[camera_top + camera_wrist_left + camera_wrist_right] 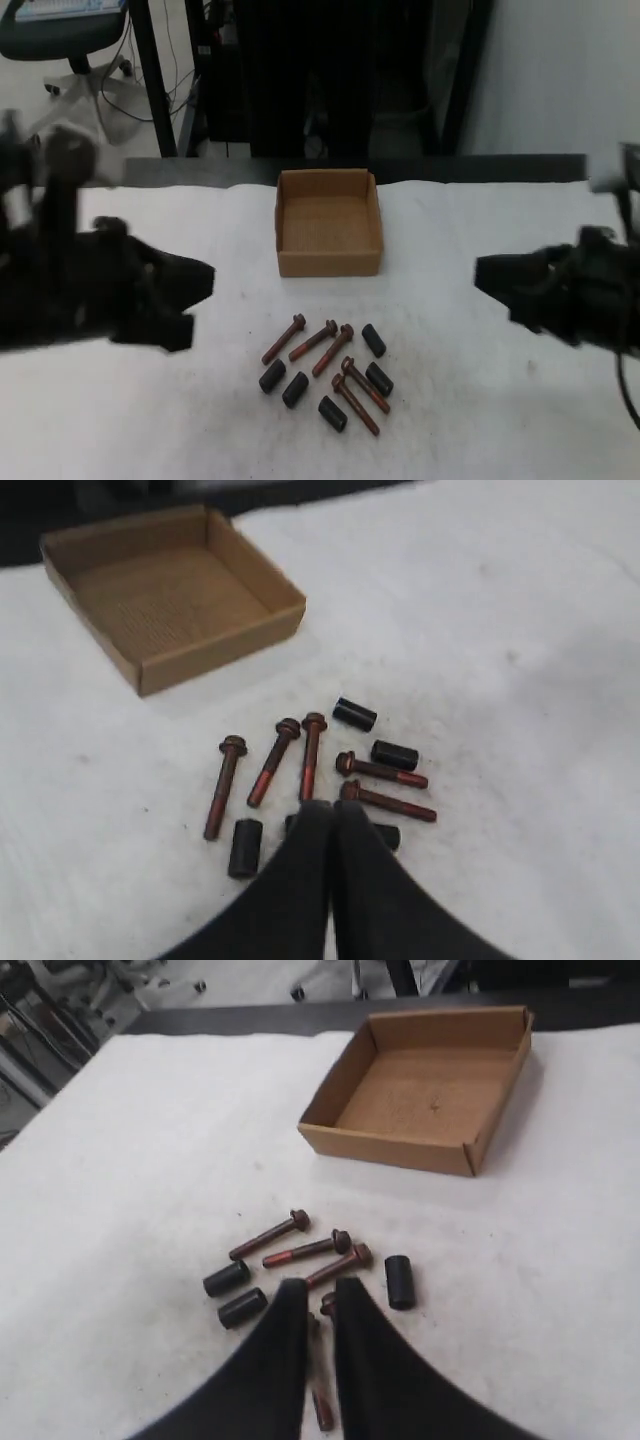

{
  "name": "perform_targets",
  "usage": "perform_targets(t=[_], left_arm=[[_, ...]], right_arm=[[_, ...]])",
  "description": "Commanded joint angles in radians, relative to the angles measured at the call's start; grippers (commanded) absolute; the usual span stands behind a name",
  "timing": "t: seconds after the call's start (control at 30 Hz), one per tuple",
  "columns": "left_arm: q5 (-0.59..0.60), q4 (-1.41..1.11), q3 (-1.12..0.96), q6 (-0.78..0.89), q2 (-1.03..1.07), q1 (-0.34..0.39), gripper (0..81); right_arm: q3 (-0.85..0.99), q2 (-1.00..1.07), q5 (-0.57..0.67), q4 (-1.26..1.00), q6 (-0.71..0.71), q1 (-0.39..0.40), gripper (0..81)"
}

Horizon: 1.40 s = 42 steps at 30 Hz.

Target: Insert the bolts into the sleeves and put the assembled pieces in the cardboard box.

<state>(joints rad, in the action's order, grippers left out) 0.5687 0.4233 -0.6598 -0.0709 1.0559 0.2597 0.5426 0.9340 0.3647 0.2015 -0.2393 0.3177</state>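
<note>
Seeing bolts [283, 340] and sleeves [272, 376] loose before the cardboard box [328, 263], I judge assembly unstarted, left gripper [325, 810] pressed closed and right gripper [318, 1288] barely parted, both empty, so next I must grasp a bolt.

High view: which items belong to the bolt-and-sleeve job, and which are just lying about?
Job:
five bolts
five black sleeves
cardboard box, nothing in it

Just lying about:
white bench cover
office chair behind the bench
</note>
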Motion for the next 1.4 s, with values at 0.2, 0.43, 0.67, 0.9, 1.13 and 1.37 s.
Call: perform_targets(t=[0.2, 0.43, 0.67, 0.9, 1.13, 1.37], left_arm=[[0.143, 0.059, -0.208, -0.019, 0.418, 0.132, 29.7], [-0.113, 0.160, -0.400, -0.065, 0.619, 0.233, 33.6], [-0.350, 0.272, -0.572, -0.263, 0.729, 0.270, 33.6], [-0.428, 0.389, -0.640, -0.267, 0.801, 0.270, 33.6], [-0.428, 0.374, -0.640, -0.267, 0.849, 0.270, 33.6], [-0.486, 0.308, -0.640, -0.345, 0.862, 0.268, 33.6]], right_arm=[[0.150, 0.148, -0.003, 0.073, 0.007, -0.018, 16.0], [0.154, 0.148, 0.096, 0.139, 0.007, -0.151, 16.0], [0.154, 0.138, 0.166, 0.204, 0.009, -0.241, 16.0], [0.154, 0.134, 0.166, 0.204, 0.017, -0.235, 16.0], [0.154, 0.134, 0.170, 0.205, 0.017, -0.235, 16.0], [0.154, 0.134, 0.173, 0.205, 0.017, -0.235, 16.0]])
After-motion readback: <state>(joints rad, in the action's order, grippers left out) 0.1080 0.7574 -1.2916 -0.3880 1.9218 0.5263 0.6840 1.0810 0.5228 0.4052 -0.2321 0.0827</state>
